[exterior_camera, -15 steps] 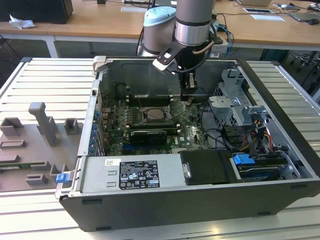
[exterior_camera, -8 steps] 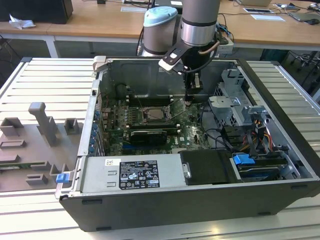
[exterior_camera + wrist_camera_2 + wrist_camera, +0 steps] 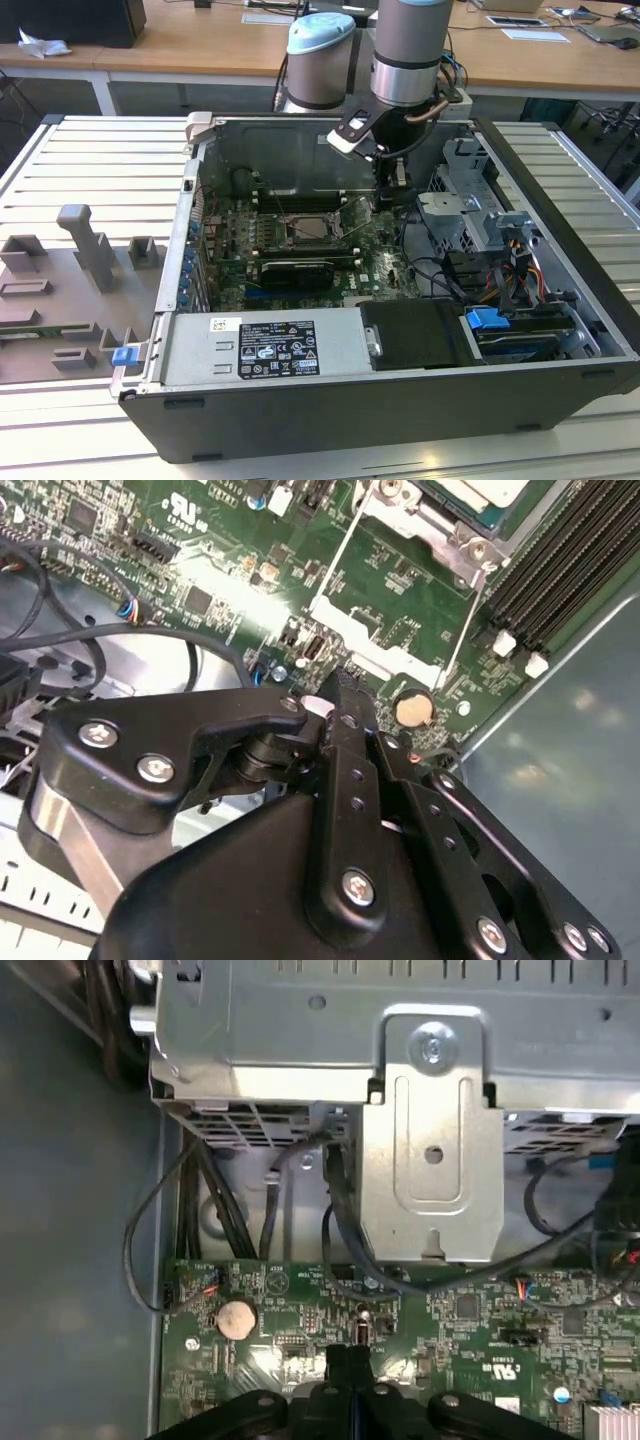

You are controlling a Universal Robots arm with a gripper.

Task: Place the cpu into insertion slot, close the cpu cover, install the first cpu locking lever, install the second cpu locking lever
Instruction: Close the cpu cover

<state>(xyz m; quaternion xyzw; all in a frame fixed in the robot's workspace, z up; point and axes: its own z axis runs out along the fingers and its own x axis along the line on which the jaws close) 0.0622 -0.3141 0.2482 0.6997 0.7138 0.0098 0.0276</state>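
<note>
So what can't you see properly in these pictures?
cpu: second wrist view, mostly cut off by the picture's edge.
slot: exterior view, too small to tell if the cpu sits flat.
board: second wrist view, much hidden behind the gripper.
Whether the fingers pinch anything: first wrist view, too dark where they meet.

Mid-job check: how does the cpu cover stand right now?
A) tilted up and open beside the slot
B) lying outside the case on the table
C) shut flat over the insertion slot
A: in the second wrist view the cpu cover stands tilted up off the board, beside the insertion slot, which lies uncovered.
</note>
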